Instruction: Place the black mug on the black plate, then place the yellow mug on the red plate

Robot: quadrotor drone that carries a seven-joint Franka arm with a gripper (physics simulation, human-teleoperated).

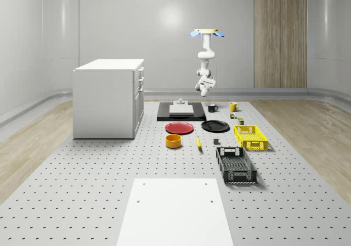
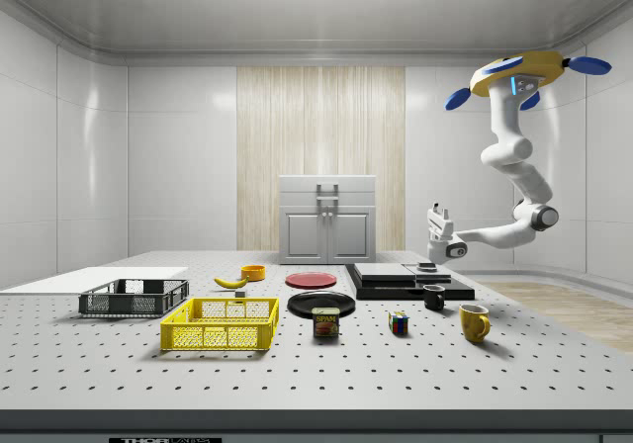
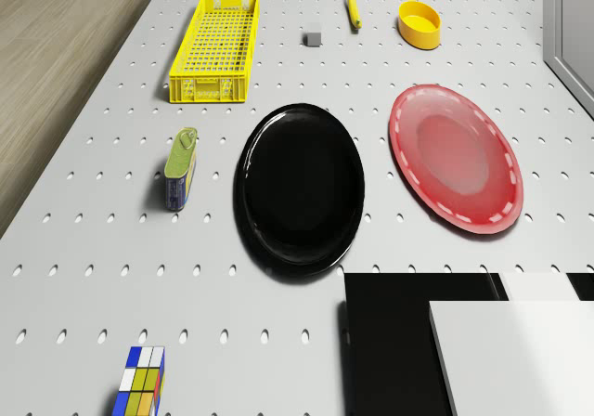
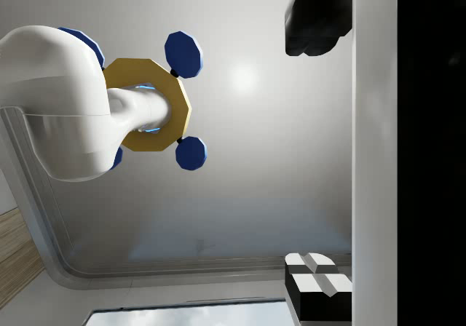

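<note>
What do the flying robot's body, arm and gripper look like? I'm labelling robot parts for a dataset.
The drone has a flat yellow-gold octagonal body with blue rotor pods around it and a small blue light. The arm beneath is glossy white, built of rounded segments with grey joint rings. The gripper has a white body and dark fingers. No cables or printed markings are visible.

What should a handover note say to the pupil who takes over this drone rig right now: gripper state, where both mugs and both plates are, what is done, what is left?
Drone hovers high near the table's far end; its arm hangs down.
Gripper is in the air above the black mug, holding nothing.
Small black mug stands on the table beside the black slab, not on a plate.
Yellow mug stands on the table nearby.
Round black plate and round red plate lie side by side, both bare.
Done: nothing yet.
Left: black mug onto black plate, then yellow mug onto red plate.
</note>
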